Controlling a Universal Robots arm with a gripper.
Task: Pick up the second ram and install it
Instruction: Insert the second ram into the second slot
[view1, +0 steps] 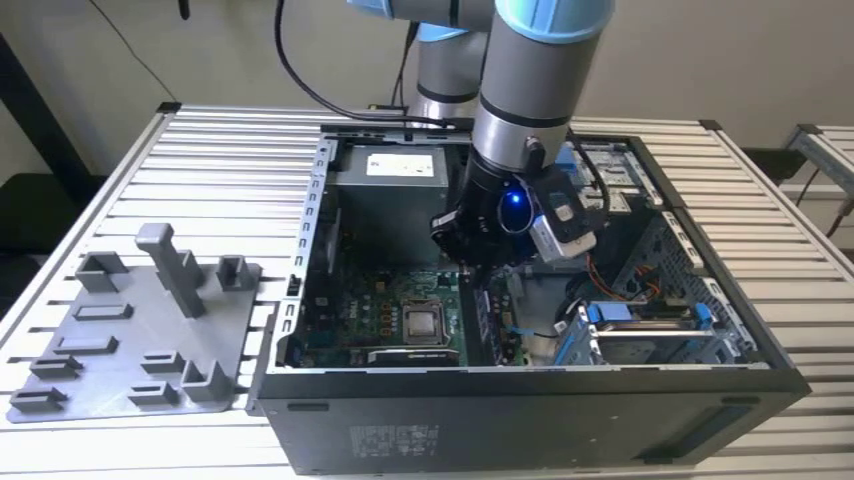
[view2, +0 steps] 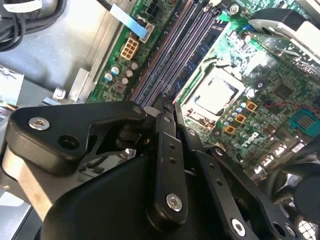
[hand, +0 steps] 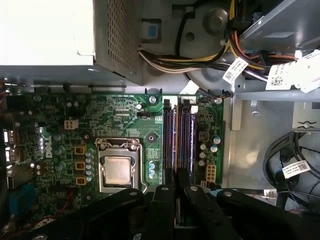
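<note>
My hand (hand: 176, 192) hung inside the open case (view1: 534, 385), fingers closed on the ram (hand: 176, 176) directly over the slots (hand: 176, 135). I judged seating remained; the holder (view1: 127, 340) sat on the table (view1: 227, 150).

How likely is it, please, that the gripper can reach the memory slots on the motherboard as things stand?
Probably yes: the case is open on top, the gripper hangs directly over the memory slots, and the cables lie beside the board, not across the slots.
</note>
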